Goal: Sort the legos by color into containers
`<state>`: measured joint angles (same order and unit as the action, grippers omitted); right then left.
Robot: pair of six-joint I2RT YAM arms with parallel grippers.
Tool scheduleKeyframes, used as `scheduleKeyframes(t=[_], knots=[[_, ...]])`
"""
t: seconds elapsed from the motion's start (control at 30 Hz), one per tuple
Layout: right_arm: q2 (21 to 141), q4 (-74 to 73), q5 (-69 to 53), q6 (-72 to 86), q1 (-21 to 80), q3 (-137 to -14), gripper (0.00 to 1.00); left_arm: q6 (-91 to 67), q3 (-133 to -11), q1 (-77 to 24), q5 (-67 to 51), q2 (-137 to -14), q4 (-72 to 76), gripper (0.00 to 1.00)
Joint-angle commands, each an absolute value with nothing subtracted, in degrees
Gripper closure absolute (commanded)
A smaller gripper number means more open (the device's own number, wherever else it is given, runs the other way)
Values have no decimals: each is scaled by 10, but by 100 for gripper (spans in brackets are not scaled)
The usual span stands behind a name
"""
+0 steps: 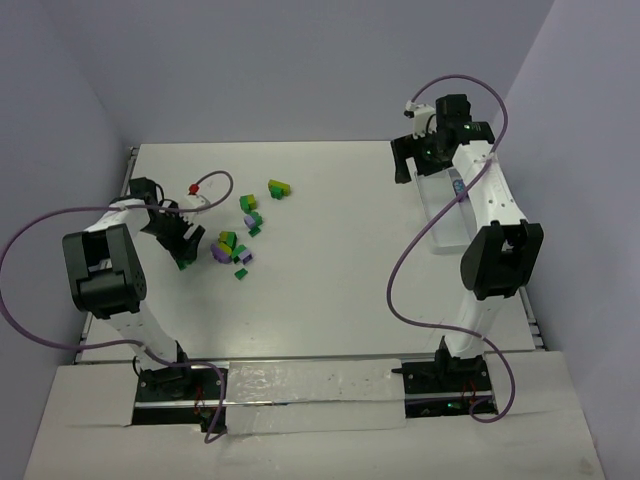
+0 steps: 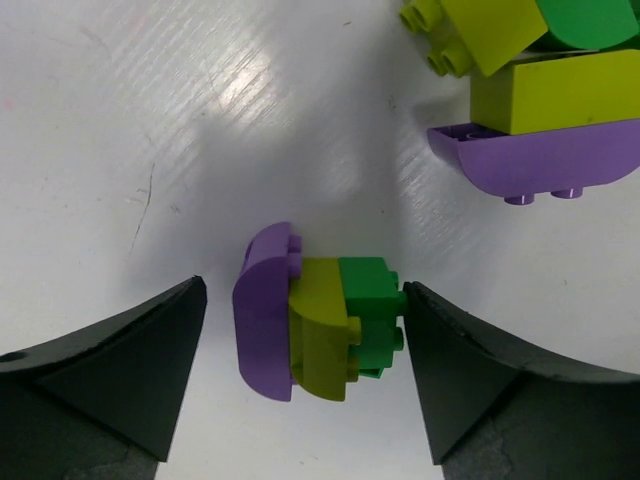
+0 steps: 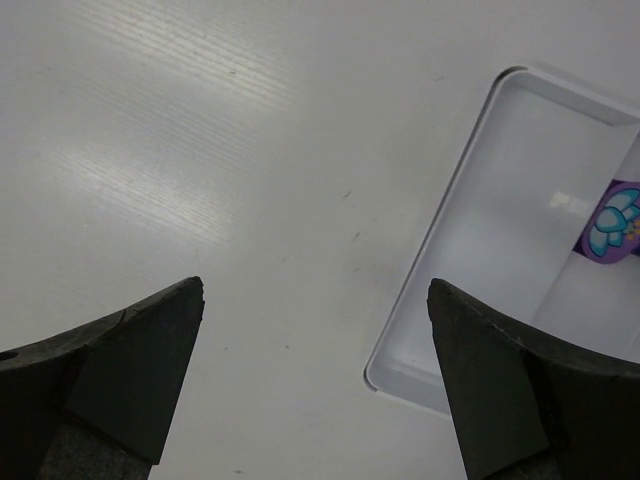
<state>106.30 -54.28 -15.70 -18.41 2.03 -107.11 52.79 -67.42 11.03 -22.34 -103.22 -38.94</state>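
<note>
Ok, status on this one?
Left gripper open, straddling purple-yellow-green lego stack. Right gripper open, empty, beside white tray. No obstruction seen.

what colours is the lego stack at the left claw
The lego stack: purple, yellow-green, green; left wrist view.

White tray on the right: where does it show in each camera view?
Top external: white tray at the far right, upper half.
Left wrist: not in view.
Right wrist: right side, one rounded corner at lower centre-right.
Shared landmark: the purple flower-printed piece inside the tray.
</note>
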Motion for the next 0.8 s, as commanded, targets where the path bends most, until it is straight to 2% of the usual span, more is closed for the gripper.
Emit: scheduleKeyframes(t=[0.0, 0.07, 0.3, 0.5, 0.67, 0.77], knots=[[1031, -543, -210, -159, 38, -1070, 0, 568, -692, 112, -266, -1033, -393, 15], [1026, -535, -253, -133, 46, -1052, 0, 581, -689, 113, -269, -1031, -402, 20], [1013, -512, -279, -115, 86, -1001, 0, 579, -696, 112, -254, -1039, -424, 16], [1011, -518, -294, -107, 95, -1003, 0, 569, -697, 114, -237, -1047, -427, 17], [1001, -506, -319, -85, 103, -988, 0, 552, -713, 114, -236, -1061, -432, 40], [991, -481, -350, -57, 105, -965, 0, 549, -719, 113, -243, -1053, -435, 48]])
